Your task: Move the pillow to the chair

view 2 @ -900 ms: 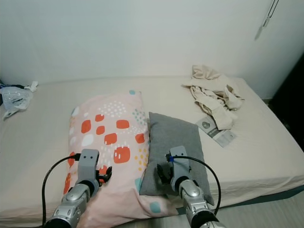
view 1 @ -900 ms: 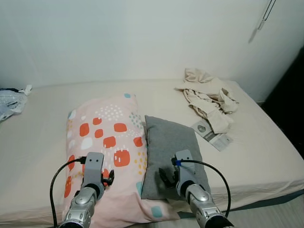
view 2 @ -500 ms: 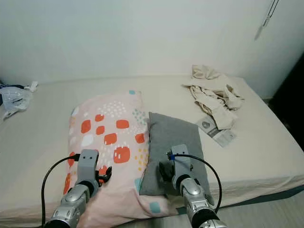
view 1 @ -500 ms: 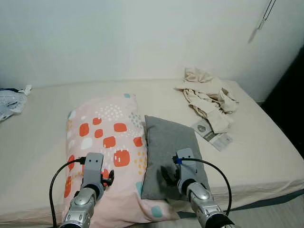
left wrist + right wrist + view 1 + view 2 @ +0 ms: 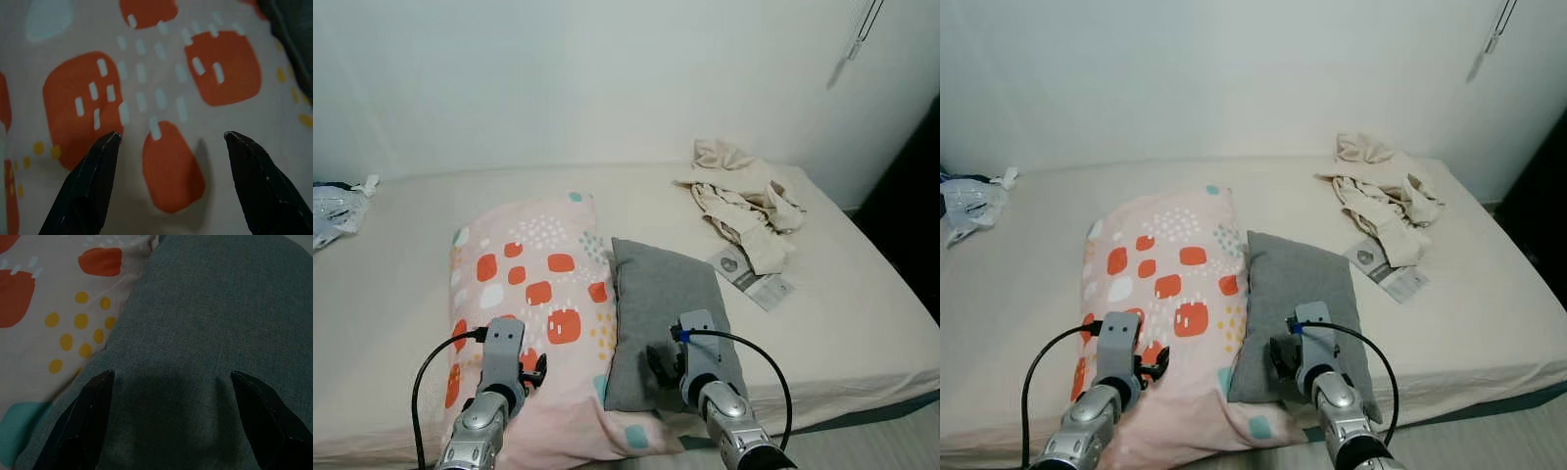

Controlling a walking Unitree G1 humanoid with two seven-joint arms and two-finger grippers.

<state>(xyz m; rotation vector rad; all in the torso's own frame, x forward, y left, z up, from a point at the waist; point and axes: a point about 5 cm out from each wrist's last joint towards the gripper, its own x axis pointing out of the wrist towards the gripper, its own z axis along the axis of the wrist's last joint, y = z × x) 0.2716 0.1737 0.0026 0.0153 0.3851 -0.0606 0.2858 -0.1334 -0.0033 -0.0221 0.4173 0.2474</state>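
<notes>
We see a bed (image 5: pixel 862 323) with a cream sheet stretching across the room against a white wall (image 5: pixel 587 78). On it lie 2 cushions side by side: a large pink pillow (image 5: pixel 533 284) patterned with orange, white and teal patches, and to its right, touching along one edge, a smaller grey pillow (image 5: pixel 661 299). Both rest toward the near side of the mattress. No chair is in sight.

Farther back on the right lies a crumpled heap of beige clothes (image 5: pixel 739 196), and just in front of it a small printed packet (image 5: pixel 752 276). A clear plastic bag (image 5: pixel 333 208) sits at the far left edge.

Our left hand (image 5: pixel 168 147) hovers low over the near part of the pink pillow, its 2 black fingers (image 5: pixel 90 181) spread wide above an orange patch, casting a shadow on the cloth. Our right hand (image 5: pixel 168 391) hovers over the near part of the grey pillow, its fingers (image 5: pixel 264 416) likewise spread wide, gripping nothing.
</notes>
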